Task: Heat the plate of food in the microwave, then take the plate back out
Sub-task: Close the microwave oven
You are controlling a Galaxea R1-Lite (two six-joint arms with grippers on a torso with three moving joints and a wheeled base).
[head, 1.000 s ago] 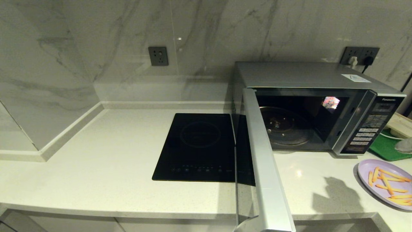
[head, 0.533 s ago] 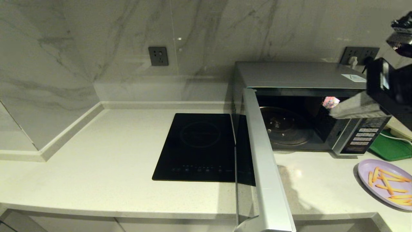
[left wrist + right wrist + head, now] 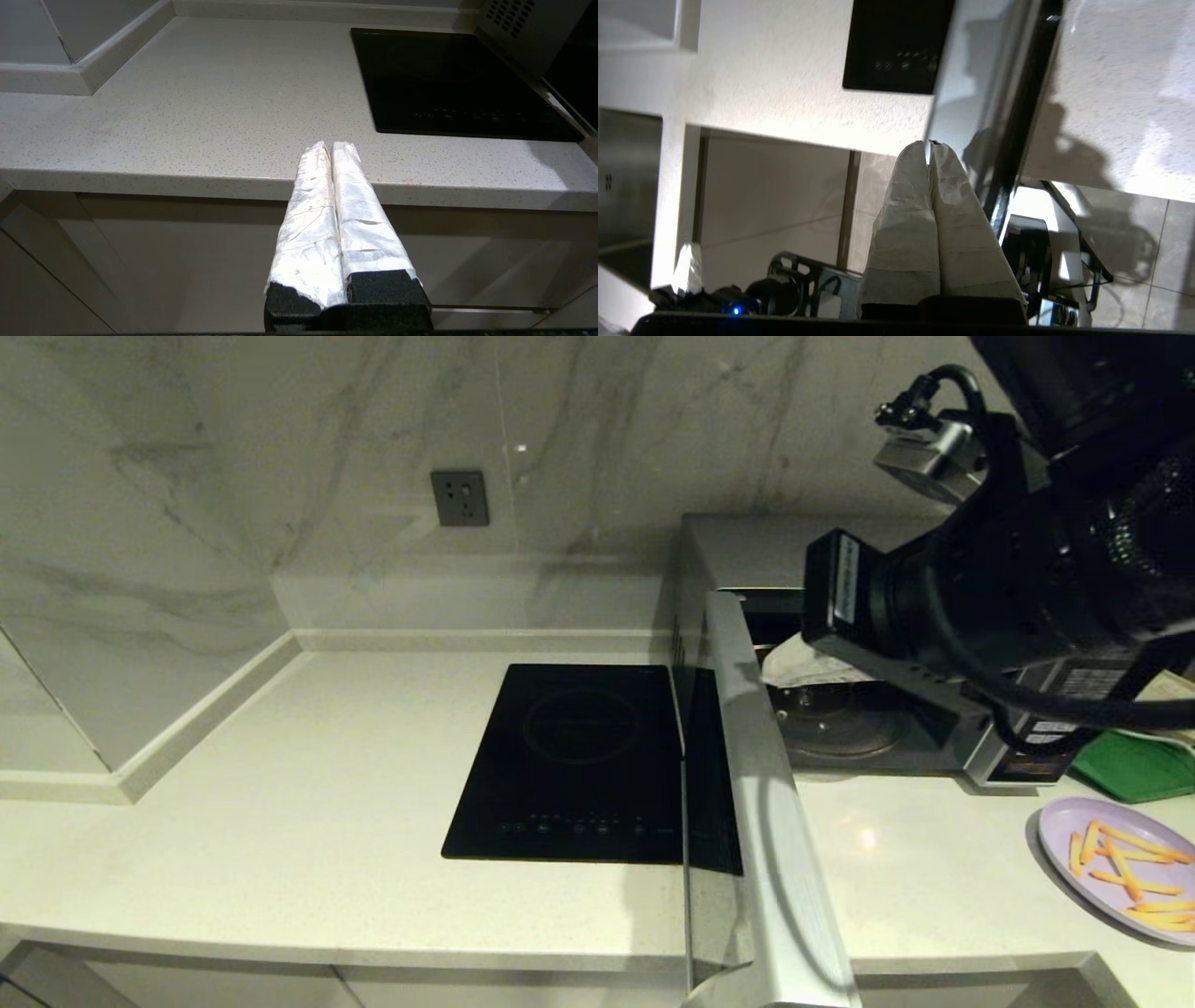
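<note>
Head view shows the right jaws (image 3: 794,663) raised in front of the microwave (image 3: 896,551), just beside the top edge of its door (image 3: 761,784), which stands wide open toward the robot. In the right wrist view the two wrapped fingers (image 3: 901,224) lie pressed together with nothing between them, so these jaws are closed and empty. The plate of food (image 3: 1116,863) sits on the worktop (image 3: 280,821), well apart from the right jaws, low and to the robot's right of them, near the worktop's front edge.

The left jaws (image 3: 332,154) hover parked off the front edge of the worktop, well apart from the door and the plate; their fingers also touch along their length, closed on nothing.

As a judgement of progress: only the door opening looks done. The turntable (image 3: 831,719) inside the cavity is bare, so loading the plate, shutting the door, running the heat, reopening and taking the plate back out all remain.

Counted: one microwave, one plate carrying roughly ten fries, one induction hob (image 3: 579,765) beyond the door from the right jaws, one green tray (image 3: 1134,770) beside the keypad, two wall outlets (image 3: 459,498).
</note>
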